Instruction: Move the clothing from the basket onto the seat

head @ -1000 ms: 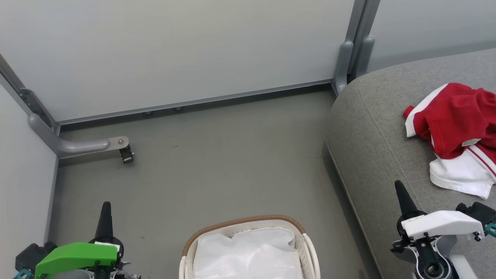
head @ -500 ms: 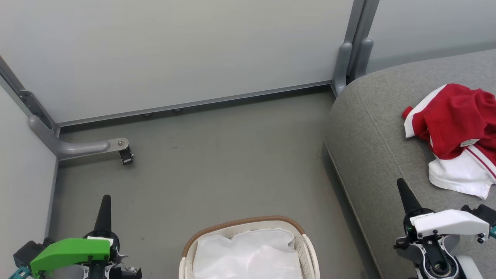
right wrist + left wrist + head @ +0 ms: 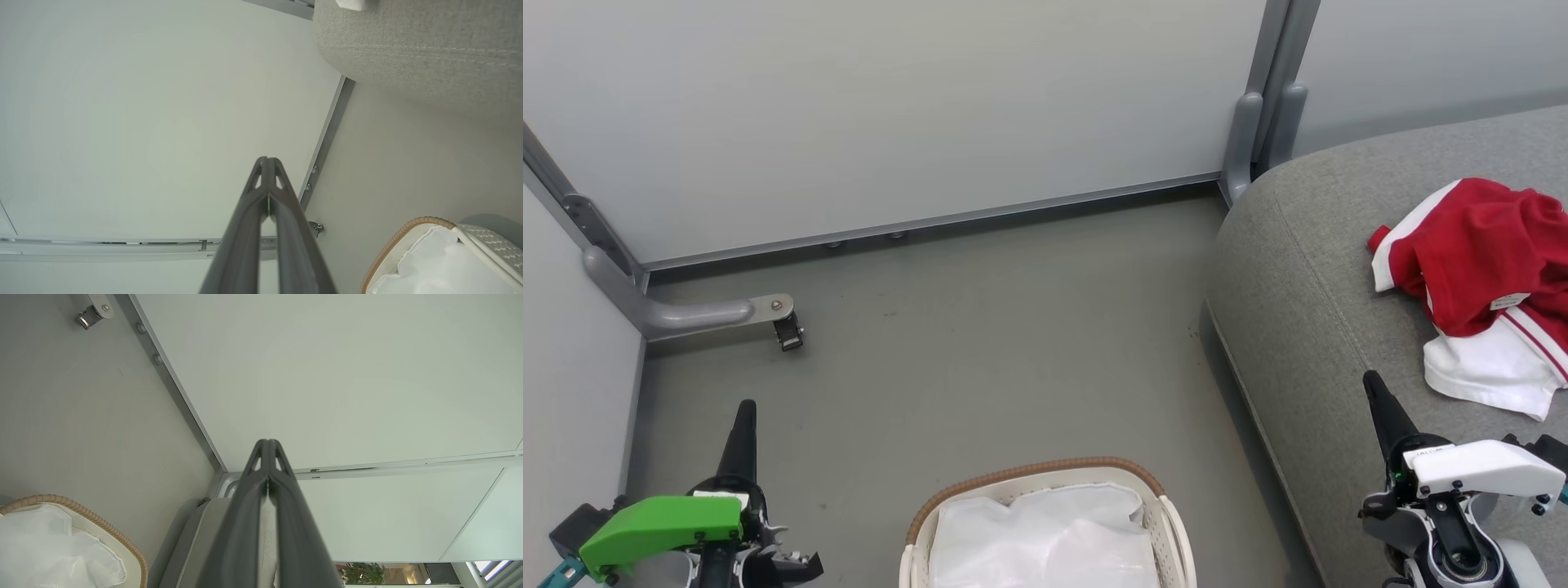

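left claw (image 3: 743, 420) and right claw (image 3: 1377, 392), closed, empty, edge up and forward beside basket (image 3: 1029, 469); clothing (image 3: 1478, 261) lies on seat (image 3: 1307, 269), likely done.

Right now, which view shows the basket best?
Head view: the basket shows its rim arc and liner at bottom centre. Left wrist view catches a corner at lower left; right wrist view, at lower right.
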Motion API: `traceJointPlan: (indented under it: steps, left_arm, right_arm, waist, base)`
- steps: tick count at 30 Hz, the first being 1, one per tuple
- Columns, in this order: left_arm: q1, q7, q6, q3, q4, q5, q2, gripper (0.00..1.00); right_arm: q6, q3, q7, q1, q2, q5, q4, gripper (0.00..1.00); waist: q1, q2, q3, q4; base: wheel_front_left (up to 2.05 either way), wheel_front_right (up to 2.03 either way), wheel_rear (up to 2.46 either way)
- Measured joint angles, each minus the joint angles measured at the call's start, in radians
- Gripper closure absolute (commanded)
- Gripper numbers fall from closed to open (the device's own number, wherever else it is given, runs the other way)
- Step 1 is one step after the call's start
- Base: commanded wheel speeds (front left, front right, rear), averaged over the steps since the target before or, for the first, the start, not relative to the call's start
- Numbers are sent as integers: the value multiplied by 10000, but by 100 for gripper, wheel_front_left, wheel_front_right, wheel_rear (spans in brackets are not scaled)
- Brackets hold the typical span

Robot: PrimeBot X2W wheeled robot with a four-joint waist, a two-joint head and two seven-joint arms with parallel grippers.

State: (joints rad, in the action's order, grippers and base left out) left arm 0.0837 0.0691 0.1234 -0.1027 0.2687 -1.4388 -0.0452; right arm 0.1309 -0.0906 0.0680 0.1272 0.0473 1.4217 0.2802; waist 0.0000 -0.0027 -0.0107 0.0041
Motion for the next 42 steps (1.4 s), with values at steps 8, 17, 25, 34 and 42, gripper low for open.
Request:
traceJointPlan:
  steps: [8,17,25,34,42]
  left_arm:
    - [99,150,8,-38,-56,-569,-4,100]
    - [153,330,38,-84,-113,-1218,-10,100]
    - [231,453,48,-117,-169,-1714,-12,100]
    - [244,453,54,-119,-178,-1714,-12,100]
    - [244,453,54,-119,-178,-1714,-13,100]
  right_arm:
    - [0,-81,163,-34,0,619,-105,100]
    - [-2,-180,336,-59,2,1329,-215,100]
    - [-2,-251,476,-87,2,1873,-307,100]
    - [-2,-255,476,-88,2,1883,-309,100]
    - [-2,-255,476,-88,2,1883,-309,100]
  waist:
    - [0,0,30,-13]
    - [0,0,68,-29]
    - [0,0,97,-41]
    - [0,0,97,-41]
    - [0,0,97,-41]
  base:
    - [0,0,0]
    - [0,0,0]
    - [0,0,0]
    - [0,0,0]
    - [0,0,0]
